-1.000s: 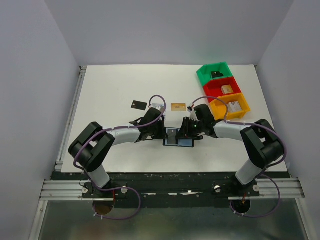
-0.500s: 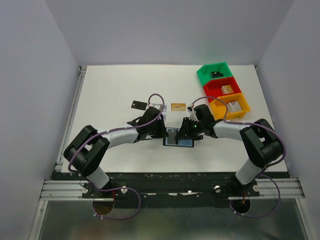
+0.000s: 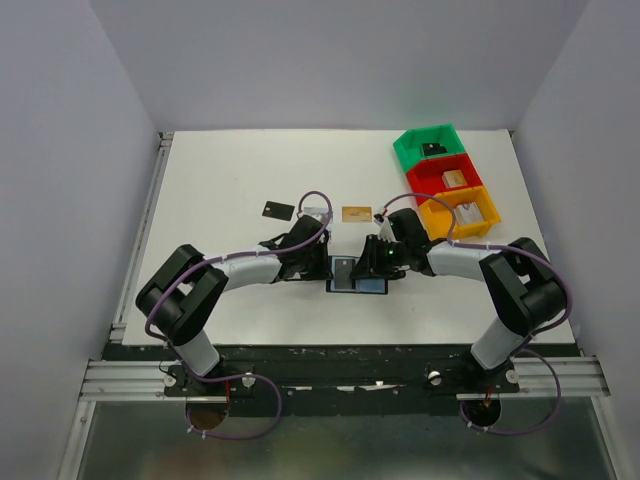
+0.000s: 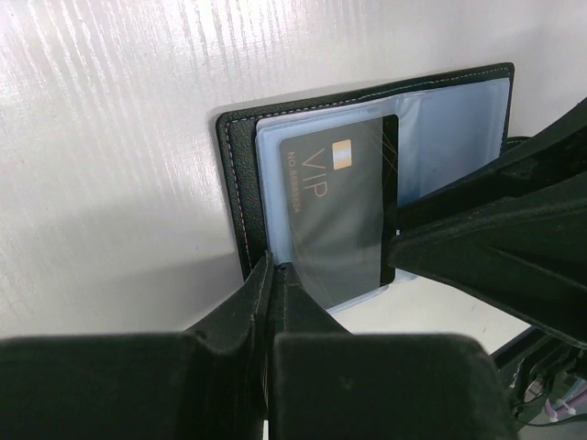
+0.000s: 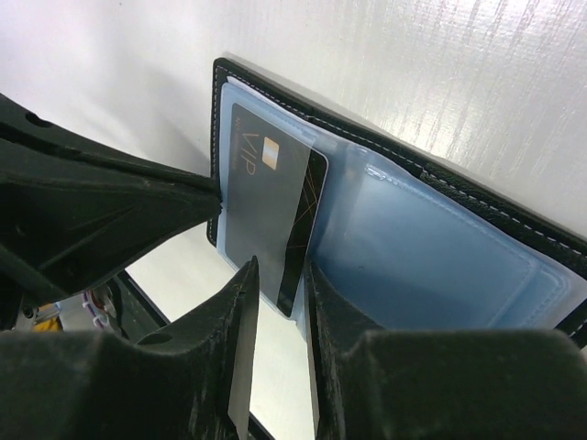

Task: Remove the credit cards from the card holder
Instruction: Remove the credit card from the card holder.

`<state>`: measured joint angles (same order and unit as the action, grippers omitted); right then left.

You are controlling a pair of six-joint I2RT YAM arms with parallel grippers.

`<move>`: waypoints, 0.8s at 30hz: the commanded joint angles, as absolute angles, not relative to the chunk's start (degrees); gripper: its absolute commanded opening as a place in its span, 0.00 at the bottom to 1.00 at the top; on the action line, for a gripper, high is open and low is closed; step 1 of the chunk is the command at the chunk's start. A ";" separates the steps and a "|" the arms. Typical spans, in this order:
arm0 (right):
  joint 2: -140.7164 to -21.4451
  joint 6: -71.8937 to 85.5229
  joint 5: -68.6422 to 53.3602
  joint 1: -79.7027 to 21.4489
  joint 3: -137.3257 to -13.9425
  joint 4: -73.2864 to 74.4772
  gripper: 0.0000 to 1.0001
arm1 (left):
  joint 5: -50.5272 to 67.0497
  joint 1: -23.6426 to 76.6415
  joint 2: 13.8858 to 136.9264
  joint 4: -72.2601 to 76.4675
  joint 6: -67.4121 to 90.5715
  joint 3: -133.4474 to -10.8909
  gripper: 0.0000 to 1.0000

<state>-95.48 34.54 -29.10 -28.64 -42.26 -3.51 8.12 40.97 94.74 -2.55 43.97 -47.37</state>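
Observation:
The card holder (image 3: pixel 360 283) lies open on the table, black cover (image 4: pixel 234 165) outside and blue-grey pockets (image 5: pixel 440 266) inside. A black VIP credit card (image 4: pixel 339 211) sticks partly out of its left pocket. My left gripper (image 4: pixel 272 264) is shut, its tips pressing on the holder's near left edge (image 3: pixel 325 266). My right gripper (image 5: pixel 278 268) stands open over the holder (image 3: pixel 375 262), with the near corner of the black card (image 5: pixel 266 202) between its fingers. Three more credit cards lie behind the arms: black (image 3: pixel 278 210), silver (image 3: pixel 318 213) partly under a cable, and gold (image 3: pixel 356 214).
Green (image 3: pixel 404 150), red (image 3: pixel 418 180) and orange (image 3: pixel 430 216) bins stand in a row at the back right, each with small items inside. The two grippers face each other closely across the holder.
The left arm's elbow swung out to the left and came back. The holder, the black card and the right arm have stayed in place.

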 commanded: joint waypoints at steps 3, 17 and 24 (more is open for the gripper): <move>-96.85 35.77 -31.72 -28.30 -41.84 -6.94 0.33 | 6.59 41.22 96.41 -4.39 43.15 -48.96 0.03; -99.75 36.12 -30.50 -28.04 -41.92 -5.98 0.34 | 6.68 41.13 96.86 -3.96 43.42 -48.08 0.00; -100.37 36.47 -31.63 -27.69 -41.22 -8.34 0.35 | 6.77 41.13 97.03 -3.69 43.68 -47.64 0.00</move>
<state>-98.39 36.49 -31.42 -28.10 -42.26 -6.94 8.10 40.95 95.59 -2.74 43.90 -48.10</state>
